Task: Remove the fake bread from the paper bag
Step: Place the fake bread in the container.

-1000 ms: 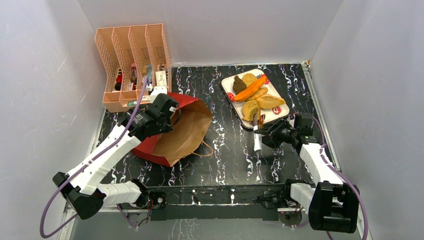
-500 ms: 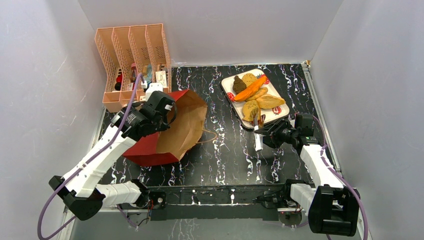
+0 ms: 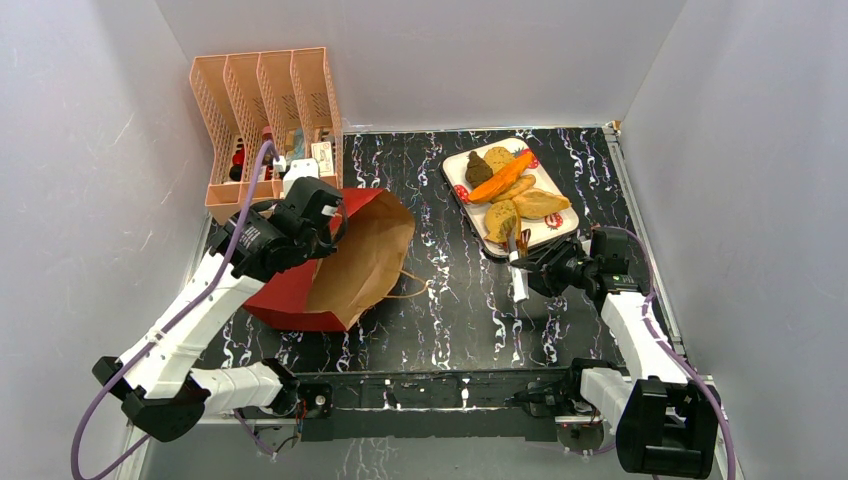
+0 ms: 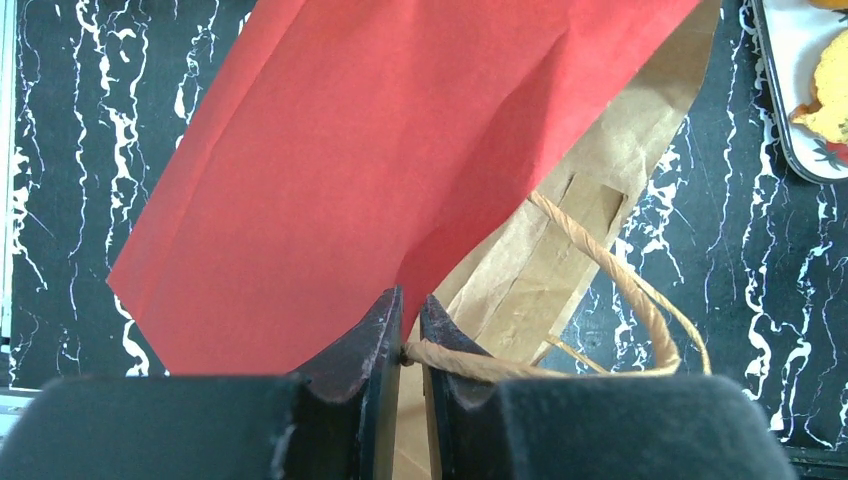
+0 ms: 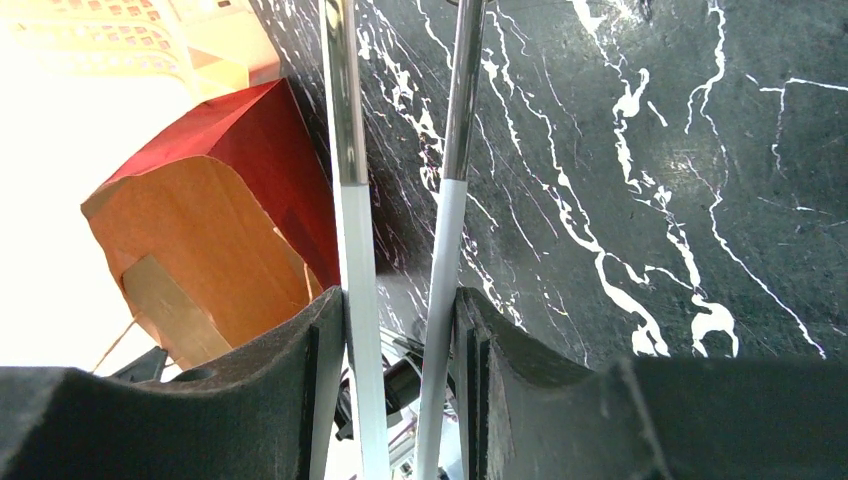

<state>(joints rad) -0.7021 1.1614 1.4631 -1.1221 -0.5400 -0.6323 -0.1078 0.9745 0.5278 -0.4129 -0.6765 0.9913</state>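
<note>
Setting: a black worktop [image 3: 450, 300] veined in white, boxed in by pale grey walls, with a peach slotted organiser [image 3: 265, 100] at its far left corner.
Bag: the paper bag [image 3: 285, 298] lies tipped toward its side on the left half of the worktop, red outside, its brown kraft mouth gaping toward the middle.
Left gripper: the left gripper [image 4: 410, 322] is pinched nearly together, with the bag's tan cord handle [image 4: 600, 265] caught between the jaws.
Right gripper: the right gripper [image 5: 400, 335] is clamped on a pair of white-handled metal tongs [image 3: 516, 278], which hang over the worktop near its right edge.
Bread: the fake bread [image 3: 515, 190], six or so pieces in tan, orange and dark brown, sits on a white plate [image 3: 452, 165] toward the far right corner.
Key relation: the bag lies well to the left of the tongs, its long axis running from the near left toward the centre; the right arm faces the open mouth, while the left arm alone has the bag.
Hidden: the depth of the bag is out of sight, so whether any bread remains inside cannot be told; no piece shows at the mouth. The tong tips are too small to read in the top view.
</note>
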